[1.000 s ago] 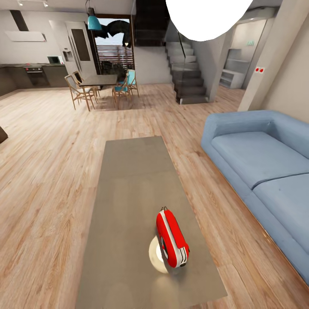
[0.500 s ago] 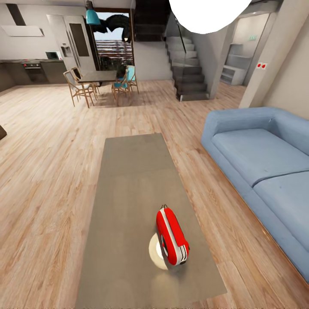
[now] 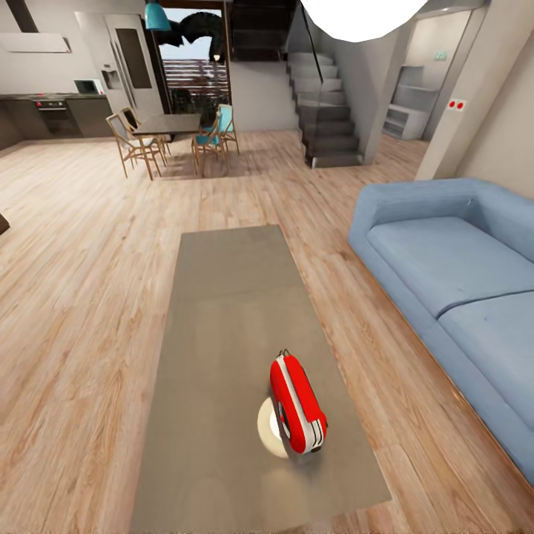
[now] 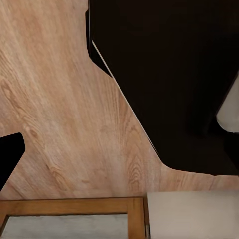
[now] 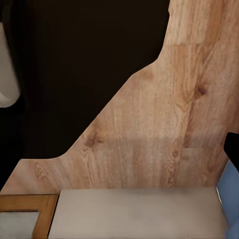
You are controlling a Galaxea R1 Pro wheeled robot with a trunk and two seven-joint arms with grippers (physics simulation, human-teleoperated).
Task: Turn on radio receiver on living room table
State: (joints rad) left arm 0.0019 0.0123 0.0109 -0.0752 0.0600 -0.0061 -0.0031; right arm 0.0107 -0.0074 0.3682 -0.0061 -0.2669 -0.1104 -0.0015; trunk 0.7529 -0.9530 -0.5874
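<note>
Nothing displaced since earlier: red, white-edged radio receiver (image 3: pixel 297 404) on table (image 3: pixel 222 311); tool states untellable.

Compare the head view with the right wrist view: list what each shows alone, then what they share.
Head view alone: the red radio receiver standing on the grey table, a staircase, and the dining table with chairs far back. Right wrist view alone: a large dark shape, close up, and a wooden frame corner. Both: the light wood plank floor and blue sofa.

The radio receiver (image 3: pixel 297 404) sits on the table's (image 3: pixel 222 311) near end; sofa (image 3: pixel 452 274) to the right
</note>
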